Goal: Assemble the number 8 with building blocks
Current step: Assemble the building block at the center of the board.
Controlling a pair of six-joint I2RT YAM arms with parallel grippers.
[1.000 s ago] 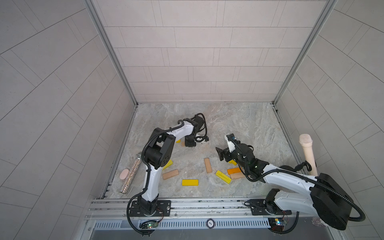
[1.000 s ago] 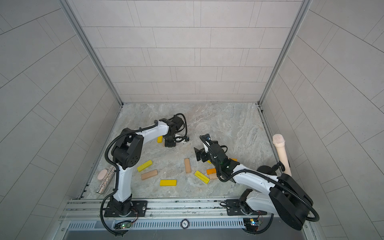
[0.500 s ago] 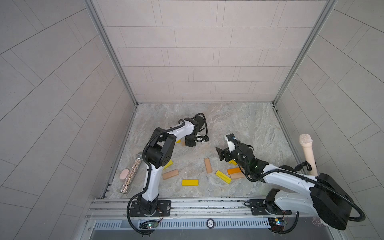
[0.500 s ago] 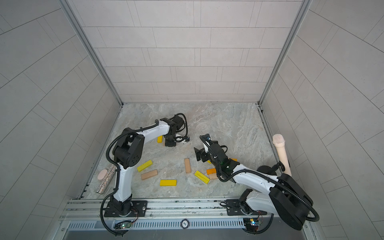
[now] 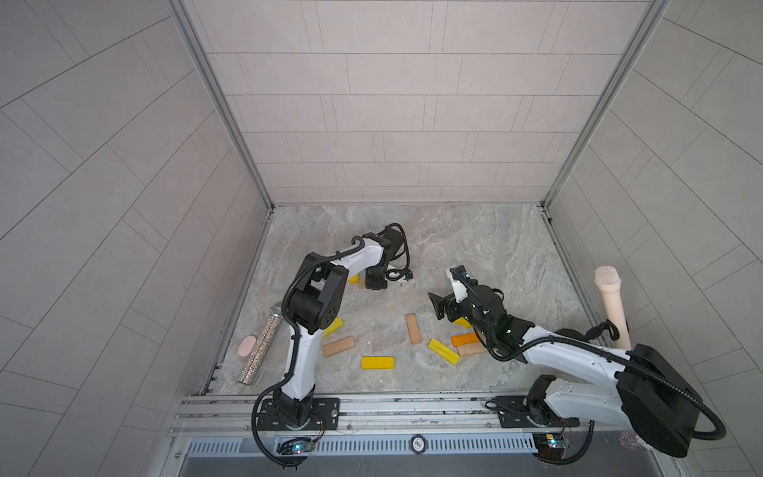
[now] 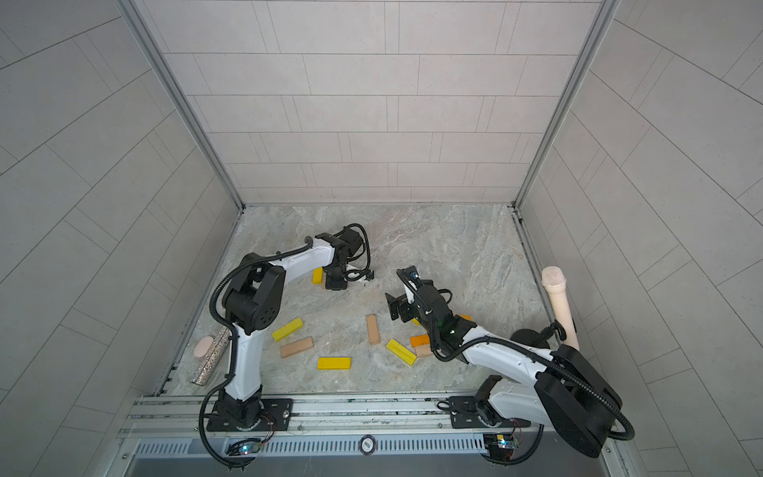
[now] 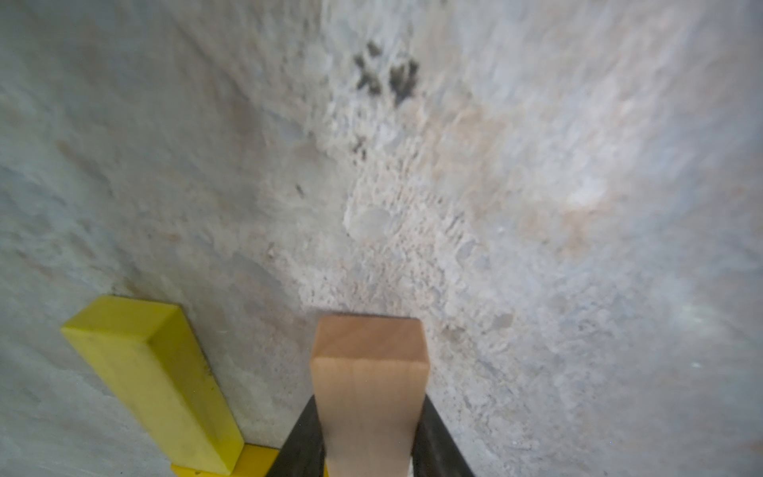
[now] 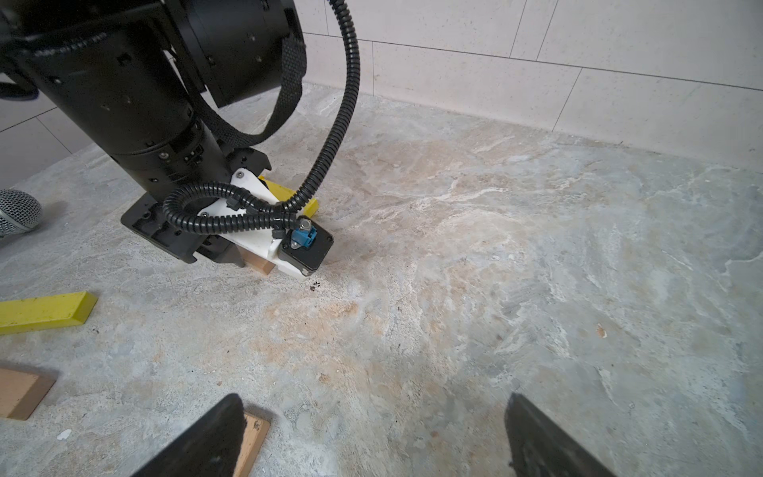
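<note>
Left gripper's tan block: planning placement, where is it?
Left wrist view: the tan block, in the left gripper, is beside a yellow block, left of table centre.

Both top views overlook the table [image 5: 475, 247]; wrist cameras sit low, left seemingly nearest.

The left tool [image 5: 376, 284] hangs low beside a yellow block [image 5: 354, 279] — right tool [image 5: 437, 306] well apart.

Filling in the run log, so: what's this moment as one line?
left gripper: shut on tan block, low beside yellow block | right gripper: open, empty | task: unfinished
</note>
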